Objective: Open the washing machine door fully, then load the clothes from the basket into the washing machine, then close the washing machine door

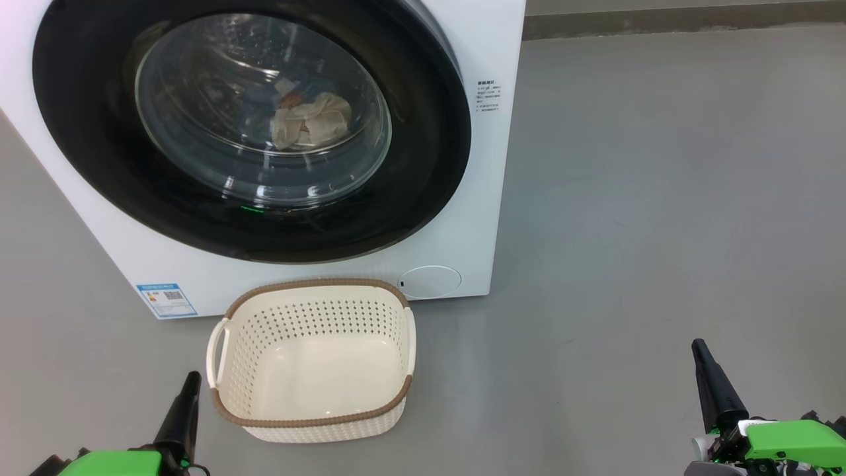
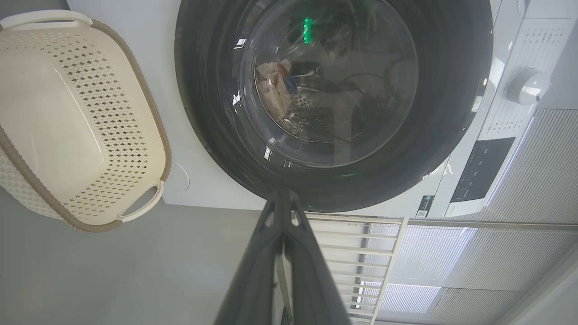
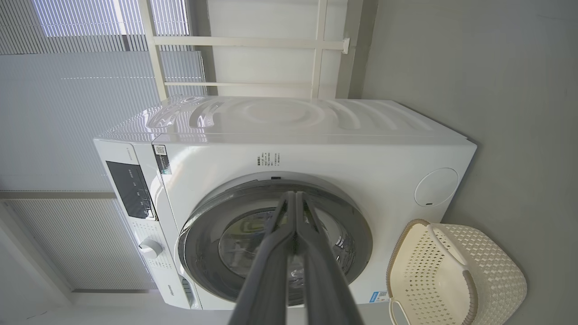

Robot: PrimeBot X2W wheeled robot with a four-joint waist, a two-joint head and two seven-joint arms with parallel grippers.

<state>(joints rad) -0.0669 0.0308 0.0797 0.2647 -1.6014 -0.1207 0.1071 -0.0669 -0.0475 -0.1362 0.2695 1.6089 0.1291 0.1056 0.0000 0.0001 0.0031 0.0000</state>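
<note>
Left fingers and right fingers pressed together, empty.

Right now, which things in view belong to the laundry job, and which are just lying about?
Job: washing machine, its shut washing machine door, clothes behind the glass, empty basket.
Not the job: blue label sticker, round flap, control dial, white railing.

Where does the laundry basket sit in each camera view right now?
Head view: the basket is low, left of centre, just below the washing machine door.
Left wrist view: the basket is at the upper left, turned sideways, left of the door.
Right wrist view: the basket is in the bottom right corner, right of the door.
Shared landmark: the round, dark-rimmed door.
</note>
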